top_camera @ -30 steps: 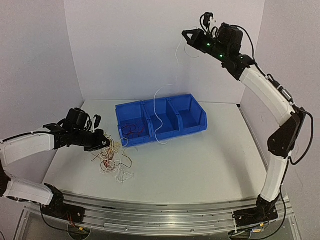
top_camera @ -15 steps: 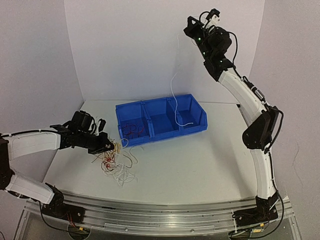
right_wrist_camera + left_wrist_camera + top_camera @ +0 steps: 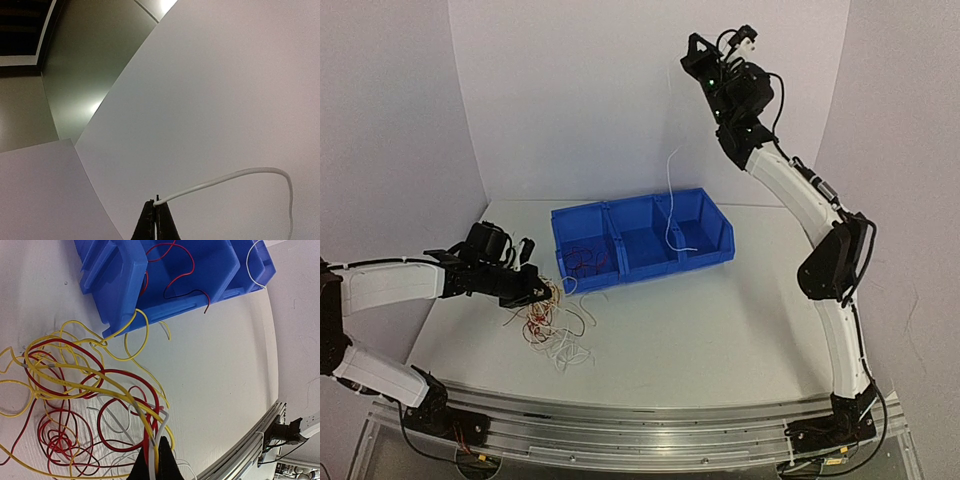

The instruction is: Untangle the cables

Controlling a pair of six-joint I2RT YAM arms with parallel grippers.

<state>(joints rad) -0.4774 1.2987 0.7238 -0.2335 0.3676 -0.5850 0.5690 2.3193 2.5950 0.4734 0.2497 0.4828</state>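
Observation:
A tangle of thin white, dark red and yellow cables (image 3: 552, 322) lies on the table left of the blue bin (image 3: 720, 252); it also fills the left wrist view (image 3: 75, 390). My left gripper (image 3: 542, 292) is shut on several strands of it (image 3: 155, 450). My right gripper (image 3: 690, 62) is high above the bin, shut on one white cable (image 3: 669, 190) that hangs down into the right compartment; the right wrist view shows the cable (image 3: 225, 179) held at the gripper's (image 3: 155, 206) tips. Dark red cables (image 3: 585, 260) lie in the left compartment.
The bin has three compartments and stands at the middle back of the table. White walls close the back and sides. A metal rail (image 3: 640, 440) runs along the near edge.
My right gripper has risen with the white cable, which now hangs over the right compartment. My left gripper has shifted slightly right with its strands.

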